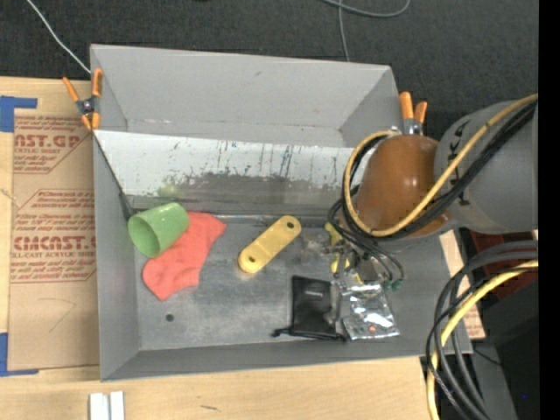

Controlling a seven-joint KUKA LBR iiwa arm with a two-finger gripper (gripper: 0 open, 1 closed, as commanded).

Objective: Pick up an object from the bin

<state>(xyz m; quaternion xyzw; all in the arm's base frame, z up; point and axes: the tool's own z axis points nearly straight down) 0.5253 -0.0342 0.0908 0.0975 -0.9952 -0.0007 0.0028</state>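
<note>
Grey bin (pixel 236 103): claw (pixel 350 274) hangs by silver packet (pixel 369 315).

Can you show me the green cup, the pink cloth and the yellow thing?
green cup (pixel 169 221), camera view, on its outer side wall.
pink cloth (pixel 179 259), camera view, on the middle of the cloth.
yellow thing (pixel 273 240), camera view, on its flat middle.

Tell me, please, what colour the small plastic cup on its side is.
Light green cup, camera view.
</note>
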